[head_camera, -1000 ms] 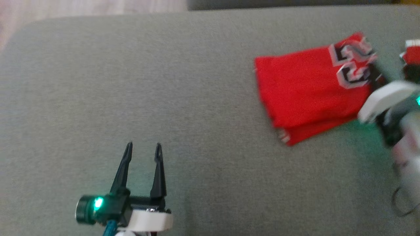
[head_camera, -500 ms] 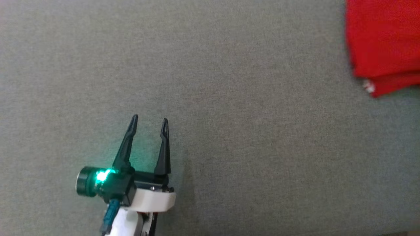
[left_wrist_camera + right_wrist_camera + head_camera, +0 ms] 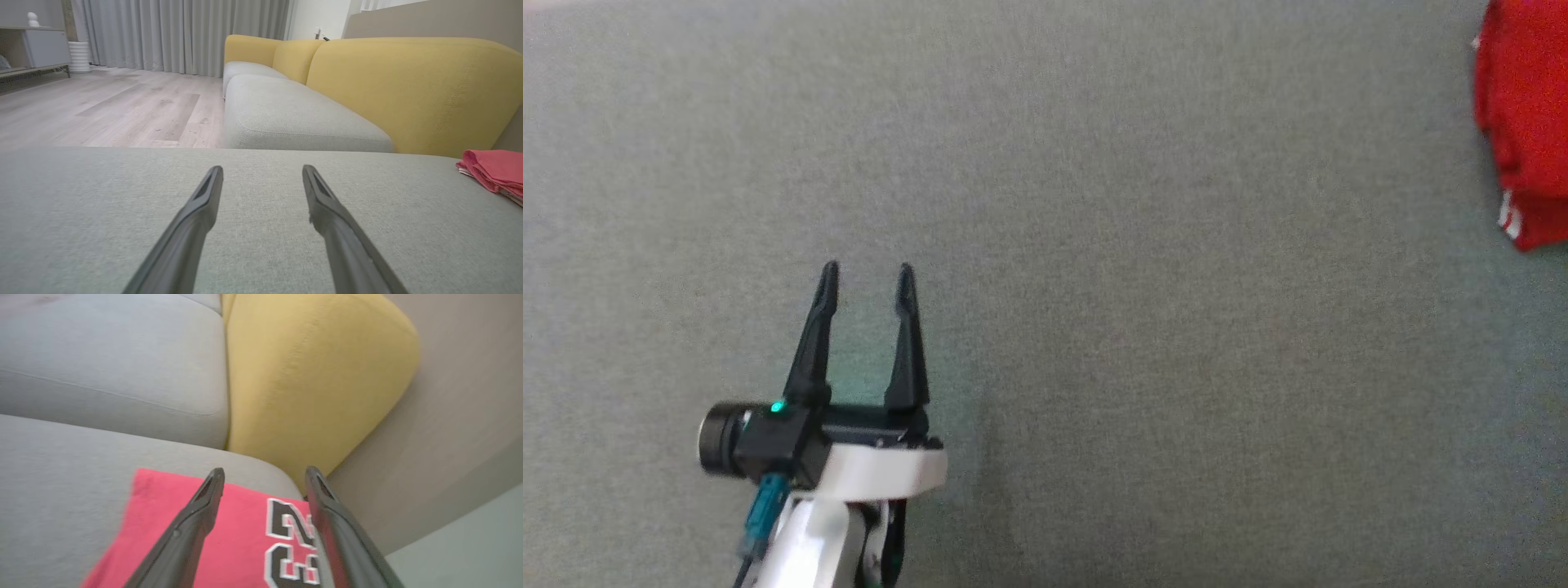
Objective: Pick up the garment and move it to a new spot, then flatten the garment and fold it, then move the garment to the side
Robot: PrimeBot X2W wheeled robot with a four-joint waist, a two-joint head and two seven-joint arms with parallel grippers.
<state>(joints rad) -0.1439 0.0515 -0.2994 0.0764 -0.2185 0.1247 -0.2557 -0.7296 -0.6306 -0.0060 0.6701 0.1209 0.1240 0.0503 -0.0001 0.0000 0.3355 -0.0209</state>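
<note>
Garment (image 3: 245, 543) just beneath right tool (image 3: 263, 473)

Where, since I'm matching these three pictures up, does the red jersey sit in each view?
Head view: red jersey at the right edge, upper part.
Left wrist view: red jersey at the right edge, mid-height.
Right wrist view: red jersey at bottom centre, its number showing.
Shared landmark: the grey cushion it lies on.

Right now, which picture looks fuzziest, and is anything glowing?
Right wrist view is fuzziest: the red garment and yellow cushion look smeared. Left wrist view is the sharpest. Head view is slightly soft, with a green light glowing on the left gripper.
</note>
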